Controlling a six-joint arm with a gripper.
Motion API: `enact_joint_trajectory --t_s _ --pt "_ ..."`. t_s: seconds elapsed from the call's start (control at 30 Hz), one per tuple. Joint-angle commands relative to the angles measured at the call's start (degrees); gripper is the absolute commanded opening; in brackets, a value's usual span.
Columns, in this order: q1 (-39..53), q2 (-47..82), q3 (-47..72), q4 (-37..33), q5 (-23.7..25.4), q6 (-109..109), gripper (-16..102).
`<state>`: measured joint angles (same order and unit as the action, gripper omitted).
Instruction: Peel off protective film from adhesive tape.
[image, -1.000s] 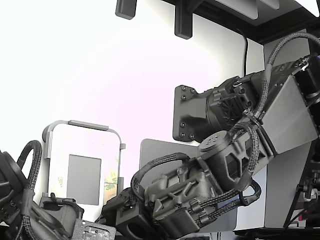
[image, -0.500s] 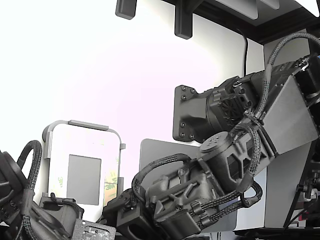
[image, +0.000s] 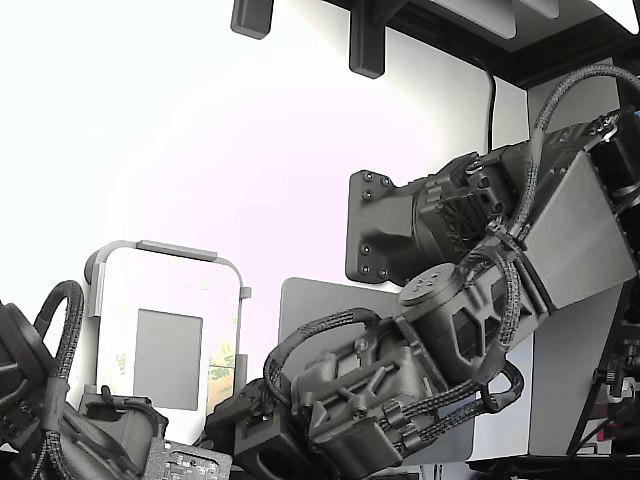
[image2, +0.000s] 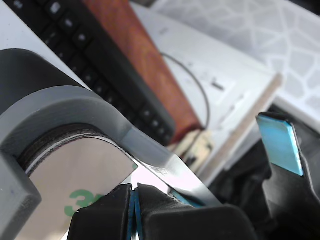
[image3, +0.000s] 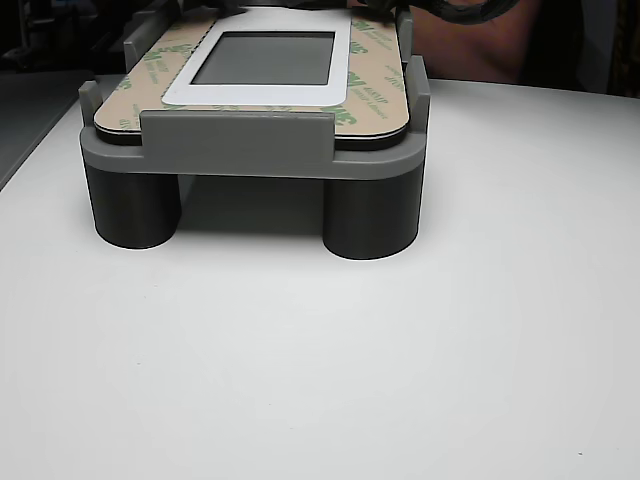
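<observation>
Pale tan protective film (image3: 375, 60) with faint green printed logos. White panel (image3: 262, 93) around a dark grey rectangular patch (image3: 264, 58). Mid-grey holder (image3: 240, 150) on dark grey round legs, on a plain white surface (image3: 320, 370). Black end effector (image2: 134, 205) with bright blue pads (image2: 280, 142). Black keyboard (image2: 95, 65) beside a reddish-brown strip (image2: 145, 65). Black arm (image: 400, 400) wrapped in black braided cables (image: 320, 330).
</observation>
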<state>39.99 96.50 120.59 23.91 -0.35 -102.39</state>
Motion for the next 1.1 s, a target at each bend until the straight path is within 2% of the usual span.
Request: enact_joint_trajectory --t_s 0.0,1.07 --pt "-0.97 1.23 -0.97 -0.62 -0.44 -0.35 -10" --pt "-2.72 4.22 1.14 0.53 -1.41 -1.32 -10"
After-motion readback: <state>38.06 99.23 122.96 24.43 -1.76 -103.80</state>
